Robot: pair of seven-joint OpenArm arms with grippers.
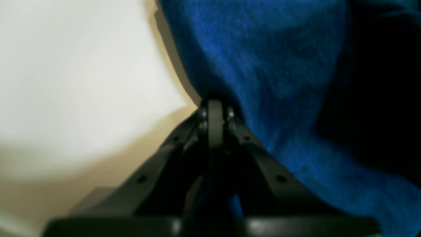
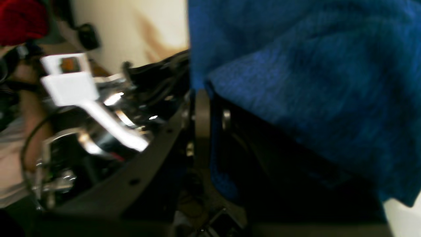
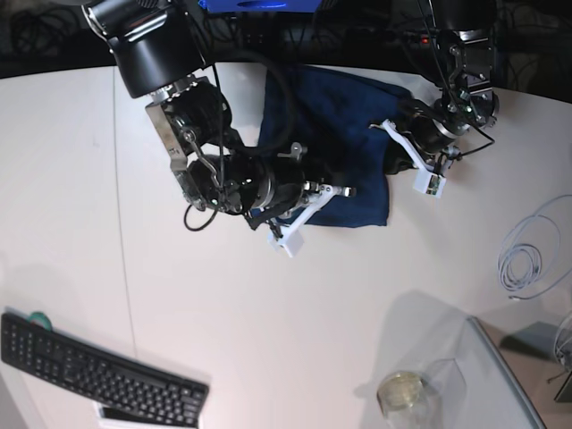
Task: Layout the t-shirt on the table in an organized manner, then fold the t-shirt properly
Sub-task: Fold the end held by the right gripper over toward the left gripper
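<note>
On the white table [image 3: 268, 340], upper centre of the base view, my left gripper [image 1: 215, 108] and right gripper [image 2: 207, 108] reach inward, each clamped on the t-shirt [image 3: 344, 134].

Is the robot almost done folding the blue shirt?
Not yet. The t-shirt lies bunched between both arms on the table. The left gripper and the right gripper each pinch the cloth with closed jaws. Laying it flat and every fold are left to do.
</note>
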